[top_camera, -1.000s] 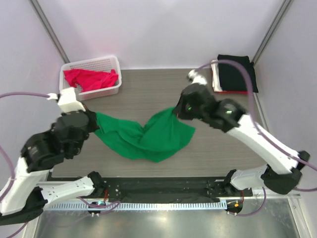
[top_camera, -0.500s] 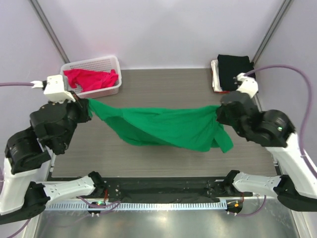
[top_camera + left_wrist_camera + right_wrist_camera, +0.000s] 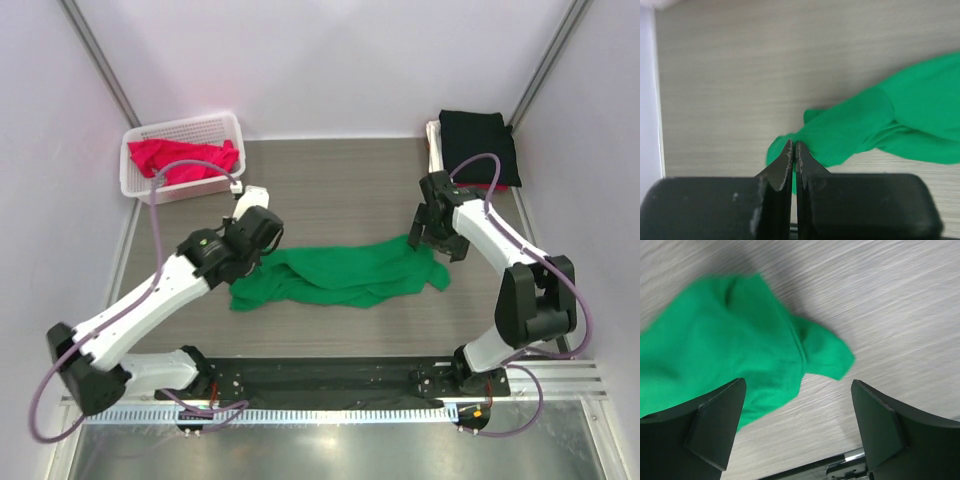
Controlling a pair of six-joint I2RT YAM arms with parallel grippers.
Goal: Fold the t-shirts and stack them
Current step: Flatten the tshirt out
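Pinching edge of green t-shirt (image 3: 860, 125) in clenched left gripper (image 3: 793, 145), with rest trailing ahead and right of it on surface (image 3: 740, 65). Hovering released right gripper (image 3: 797, 381) above opposite sleeve end, framed between spread fingers (image 3: 715, 425).

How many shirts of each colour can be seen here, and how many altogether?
Green shirt: 1
Pink-red shirt, in basket: 1
Black shirt: 1
White shirt, edge beneath the black: 1
Red shirt, edge beneath the black: 1
Total: 5 clearly visible; more may lie hidden under the black one.
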